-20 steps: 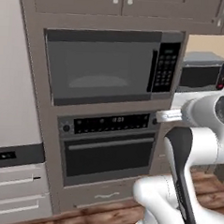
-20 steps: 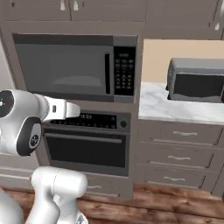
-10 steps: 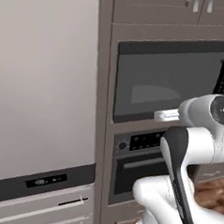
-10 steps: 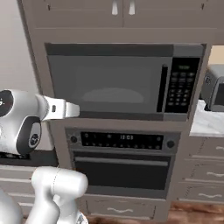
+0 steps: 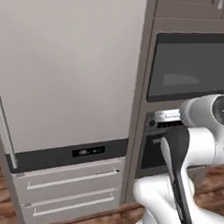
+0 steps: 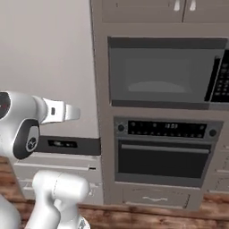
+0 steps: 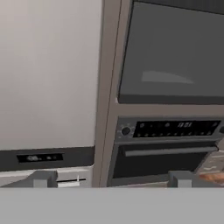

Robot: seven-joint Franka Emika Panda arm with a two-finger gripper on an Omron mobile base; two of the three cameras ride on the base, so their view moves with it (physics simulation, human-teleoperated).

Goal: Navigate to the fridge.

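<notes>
Pale fridge (image 5: 65,68), upright, door facing camera

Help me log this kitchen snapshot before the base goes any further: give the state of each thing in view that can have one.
fridge: door shut, lower drawers shut.
microwave: door shut, dark inside.
oven: door shut, display lit.
upper cabinet: doors shut.
drawer under the oven: shut.
gripper: open, holding nothing, fingertips apart.
</notes>
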